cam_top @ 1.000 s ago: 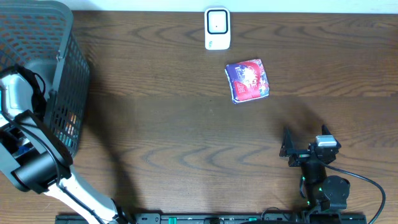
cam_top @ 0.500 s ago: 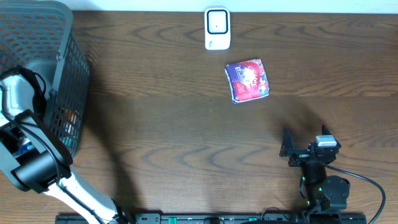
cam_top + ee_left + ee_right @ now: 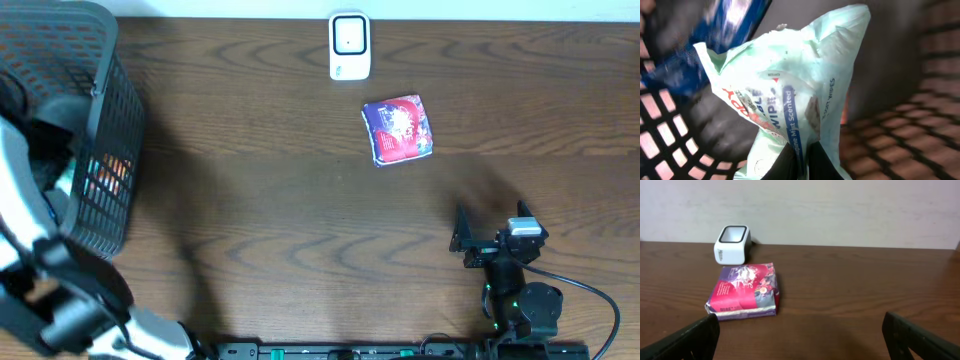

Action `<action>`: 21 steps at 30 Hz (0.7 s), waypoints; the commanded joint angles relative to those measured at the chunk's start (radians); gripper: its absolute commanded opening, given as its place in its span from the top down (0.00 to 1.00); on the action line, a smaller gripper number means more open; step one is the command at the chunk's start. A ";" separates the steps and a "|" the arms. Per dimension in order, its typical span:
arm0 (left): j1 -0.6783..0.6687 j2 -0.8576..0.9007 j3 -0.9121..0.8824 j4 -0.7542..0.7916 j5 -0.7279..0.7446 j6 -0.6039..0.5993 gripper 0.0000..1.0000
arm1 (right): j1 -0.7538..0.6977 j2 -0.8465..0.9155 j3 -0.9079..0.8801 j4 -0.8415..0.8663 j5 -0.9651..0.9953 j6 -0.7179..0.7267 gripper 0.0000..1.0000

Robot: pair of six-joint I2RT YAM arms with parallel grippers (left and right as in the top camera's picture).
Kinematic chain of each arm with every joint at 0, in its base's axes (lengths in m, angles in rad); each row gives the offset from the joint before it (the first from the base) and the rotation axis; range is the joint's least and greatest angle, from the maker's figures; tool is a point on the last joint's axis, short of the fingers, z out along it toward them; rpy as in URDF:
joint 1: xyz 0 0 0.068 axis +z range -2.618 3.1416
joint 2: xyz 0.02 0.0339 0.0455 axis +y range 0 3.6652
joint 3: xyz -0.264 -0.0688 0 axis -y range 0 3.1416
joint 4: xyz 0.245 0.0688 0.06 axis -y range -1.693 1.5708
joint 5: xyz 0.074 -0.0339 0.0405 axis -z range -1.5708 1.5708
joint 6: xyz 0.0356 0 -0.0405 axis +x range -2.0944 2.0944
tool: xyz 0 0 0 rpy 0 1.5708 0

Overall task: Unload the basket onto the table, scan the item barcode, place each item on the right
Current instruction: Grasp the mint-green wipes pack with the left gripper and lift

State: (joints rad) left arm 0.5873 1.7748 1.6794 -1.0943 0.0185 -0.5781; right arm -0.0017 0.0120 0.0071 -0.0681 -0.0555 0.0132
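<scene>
Left wrist: left fingers [image 3: 787,167] pinch wipes pack [image 3: 790,85], lengthwise away from them; right fingers [image 3: 690,340] spread.

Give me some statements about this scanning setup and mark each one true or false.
1. The left gripper is shut on a pale green plastic wipes packet. True.
2. That packet is inside the dark mesh basket. True.
3. The small white box-shaped scanner sits inside the basket. False: it stands on the brown wooden table, near the far edge.
4. The right gripper holds the purple and red foil packet. False: it is open and empty; that packet lies on the table, apart from it.
</scene>
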 commanded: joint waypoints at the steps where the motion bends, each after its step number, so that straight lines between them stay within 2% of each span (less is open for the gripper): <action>1: 0.000 -0.162 0.028 0.051 0.031 0.007 0.93 | -0.006 -0.006 -0.002 -0.003 -0.003 -0.011 0.01; 7: -0.013 -0.385 0.028 0.206 0.201 0.005 0.93 | -0.006 -0.006 -0.002 -0.003 -0.003 -0.011 0.01; 10: -0.092 -0.460 0.027 0.283 0.287 0.005 0.93 | -0.006 -0.006 -0.002 -0.003 -0.003 -0.011 0.01; 12: -0.172 -0.482 0.027 0.315 0.309 0.006 0.93 | -0.006 -0.006 -0.002 -0.003 -0.003 -0.011 0.01; 15: -0.367 -0.488 0.027 0.347 0.311 0.046 0.93 | -0.006 -0.006 -0.002 -0.003 -0.003 -0.011 0.01; 17: -0.550 -0.467 0.027 0.360 0.303 0.151 0.93 | -0.006 -0.006 -0.002 -0.004 -0.003 -0.011 0.01; 21: -0.774 -0.389 0.026 0.352 0.203 0.255 0.93 | -0.006 -0.006 -0.002 -0.003 -0.003 -0.011 0.01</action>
State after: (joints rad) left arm -0.0372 1.3254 1.6917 -0.7422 0.2882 -0.4595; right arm -0.0017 0.0120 0.0071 -0.0677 -0.0559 0.0132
